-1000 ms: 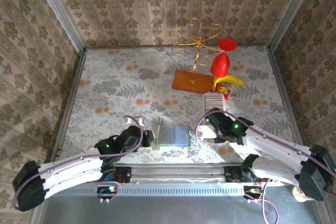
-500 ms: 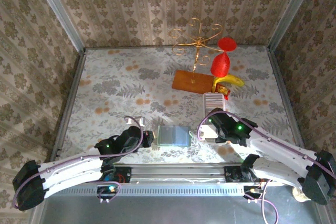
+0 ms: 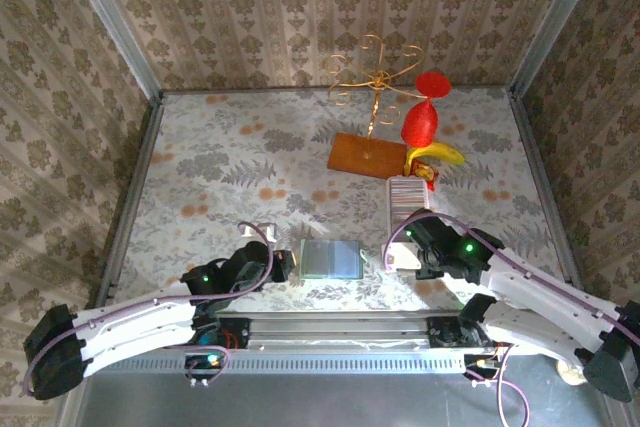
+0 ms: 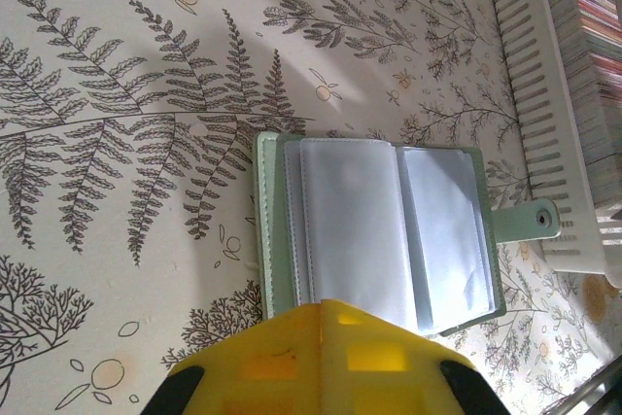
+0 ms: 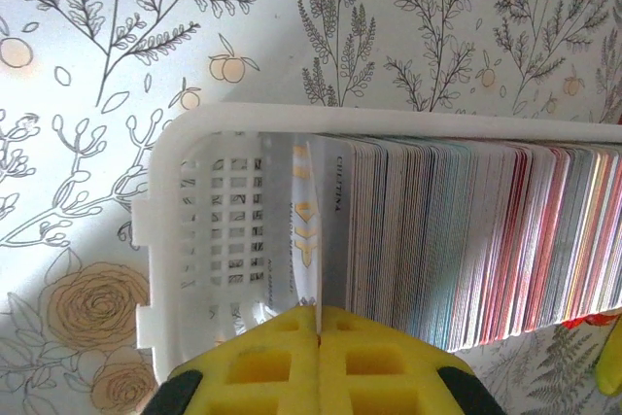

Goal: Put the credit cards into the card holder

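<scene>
The right jaws are clenched, their yellow pads meeting on the near edge of the front credit card (image 5: 303, 225), a white one with an orange logo, parted a little from the pack. The other credit cards (image 5: 457, 240) stand on edge, tightly packed, in the white slotted tray (image 5: 185, 153). The left jaws are clenched pad to pad over the near edge of the card holder (image 4: 379, 230); whether they press it cannot be told. It lies open on the floral desk (image 4: 117, 94), clear pockets up, its snap tab (image 4: 530, 221) just beside the tray, between the two arms.
</scene>
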Action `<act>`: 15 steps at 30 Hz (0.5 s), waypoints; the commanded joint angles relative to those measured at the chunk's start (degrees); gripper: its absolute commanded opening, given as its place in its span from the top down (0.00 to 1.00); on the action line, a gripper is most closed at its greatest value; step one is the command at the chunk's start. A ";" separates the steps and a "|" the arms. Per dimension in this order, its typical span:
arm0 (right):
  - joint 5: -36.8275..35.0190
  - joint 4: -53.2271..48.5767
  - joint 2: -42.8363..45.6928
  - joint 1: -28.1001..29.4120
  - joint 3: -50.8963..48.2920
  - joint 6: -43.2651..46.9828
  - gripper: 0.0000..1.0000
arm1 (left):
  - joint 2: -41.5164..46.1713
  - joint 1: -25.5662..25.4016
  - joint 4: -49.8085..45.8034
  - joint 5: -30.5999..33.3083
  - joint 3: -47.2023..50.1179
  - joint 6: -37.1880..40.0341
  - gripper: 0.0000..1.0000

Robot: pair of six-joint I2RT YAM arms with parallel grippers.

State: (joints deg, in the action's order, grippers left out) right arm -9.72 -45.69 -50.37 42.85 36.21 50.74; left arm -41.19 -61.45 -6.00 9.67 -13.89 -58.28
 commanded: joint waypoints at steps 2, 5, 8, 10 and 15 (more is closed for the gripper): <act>3.48 -5.16 2.38 0.57 3.27 -2.97 1.00 | -0.11 -0.51 -1.11 0.47 -1.51 0.02 0.98; 6.46 -5.97 3.57 1.16 6.69 -7.29 1.00 | -0.11 -0.63 -1.65 0.61 -2.09 0.27 0.98; 6.54 0.29 5.03 2.15 9.27 -21.72 1.00 | -0.36 -0.60 -1.38 0.55 -2.43 0.45 0.98; 8.74 5.18 5.59 2.47 10.19 -33.10 1.00 | -0.84 -0.60 -1.43 0.52 -2.93 0.67 0.98; 10.16 16.29 2.82 2.92 11.08 -70.43 1.00 | -3.76 -0.61 -1.40 -0.08 -4.82 1.41 0.97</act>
State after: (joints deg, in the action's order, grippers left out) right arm -2.15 -37.39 -45.63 45.34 45.69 8.91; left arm -43.70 -61.52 -6.85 9.67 -16.23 -58.22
